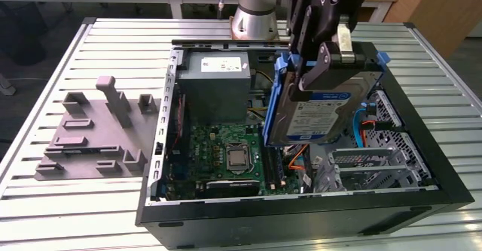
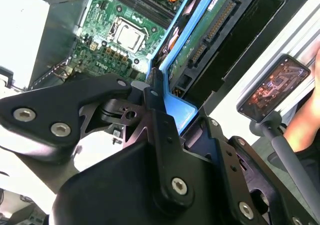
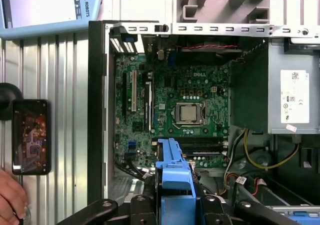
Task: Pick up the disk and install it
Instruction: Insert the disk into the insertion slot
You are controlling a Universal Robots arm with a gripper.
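Observation:
The disk (image 1: 325, 111), silver-grey with a blue-and-white label and a blue carrier frame, hangs tilted on edge above the open computer case (image 1: 301, 210), over its right half in the exterior view. My gripper (image 1: 320, 56) is shut on the disk's upper end. In the second wrist view the black fingers (image 2: 152, 97) clamp the blue carrier (image 2: 176, 110), and the disk's green circuit side (image 2: 207, 32) faces the camera. In the first wrist view the blue carrier (image 3: 172, 171) sticks out from the gripper (image 3: 172, 205) over the motherboard (image 3: 187, 110).
Inside the case sit the motherboard (image 1: 226, 149), a grey metal box (image 1: 214, 87) with a white sticker, and a metal drive cage (image 1: 380, 161) with orange and blue cables. A grey moulded fixture (image 1: 98, 132) lies on the slatted table. A phone (image 3: 31, 136) on a stand and a hand (image 3: 10, 197) are beside the case.

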